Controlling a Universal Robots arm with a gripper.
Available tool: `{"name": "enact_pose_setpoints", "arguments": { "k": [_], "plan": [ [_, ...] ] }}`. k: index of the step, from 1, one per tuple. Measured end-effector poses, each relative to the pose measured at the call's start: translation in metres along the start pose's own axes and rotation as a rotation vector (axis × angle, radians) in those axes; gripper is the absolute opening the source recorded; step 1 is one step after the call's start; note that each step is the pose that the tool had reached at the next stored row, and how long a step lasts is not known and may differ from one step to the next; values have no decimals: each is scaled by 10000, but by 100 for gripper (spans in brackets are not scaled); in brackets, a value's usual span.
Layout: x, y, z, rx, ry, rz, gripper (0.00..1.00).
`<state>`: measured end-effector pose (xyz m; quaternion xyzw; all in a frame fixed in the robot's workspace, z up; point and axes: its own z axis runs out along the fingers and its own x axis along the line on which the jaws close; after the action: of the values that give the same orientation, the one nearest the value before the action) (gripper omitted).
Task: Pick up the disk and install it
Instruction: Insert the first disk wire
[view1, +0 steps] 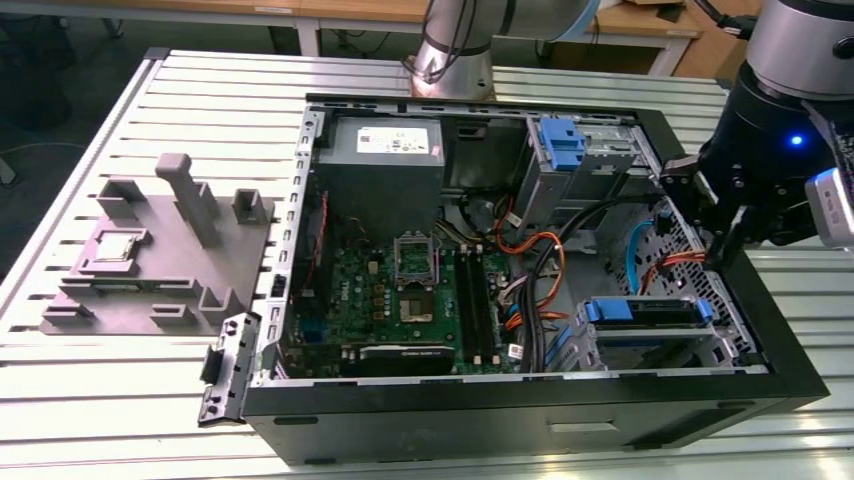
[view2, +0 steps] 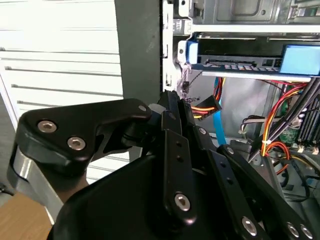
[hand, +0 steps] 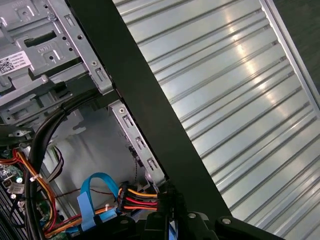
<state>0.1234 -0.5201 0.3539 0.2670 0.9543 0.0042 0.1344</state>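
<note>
Outside, from the exterior view: open computer case (view1: 534, 400) lying on a slatted metal table (view1: 80, 400), grey fixture block (view1: 160, 250) off to the exterior view's left. Gripper (view1: 727, 250) poised over the case's edge at the exterior view's right, fingers hard to separate; nearly closed, something most likely held. Disk (view1: 645, 312) sitting in a bay near the case's front corner, blue frame up. Second wrist view: black linkage (view2: 175, 165) close up, disk (view2: 250, 56) beyond in its metal cage. First wrist view: case rim (hand: 150, 105), coloured cables (hand: 135, 197), blue ribbon (hand: 90, 197).
</note>
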Motion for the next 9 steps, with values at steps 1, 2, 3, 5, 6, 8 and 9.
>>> {"name": "enact_pose_setpoints", "arguments": {
  "k": [1, 2, 3, 5, 6, 8, 9],
  "plan": [
    [13, -10, -4, 0, 0, 0, 17],
    [23, -18, -7, -1, 0, 1, 17],
    [24, -19, -6, 1, -1, 18, 17],
    [24, -18, -7, 78, -26, 304, 17],
    [25, -19, -6, 124, -40, 477, 17],
    [25, -19, -5, 215, -68, 823, 17],
    [25, -19, -4, 263, -83, 1008, 17]
  ]
}}
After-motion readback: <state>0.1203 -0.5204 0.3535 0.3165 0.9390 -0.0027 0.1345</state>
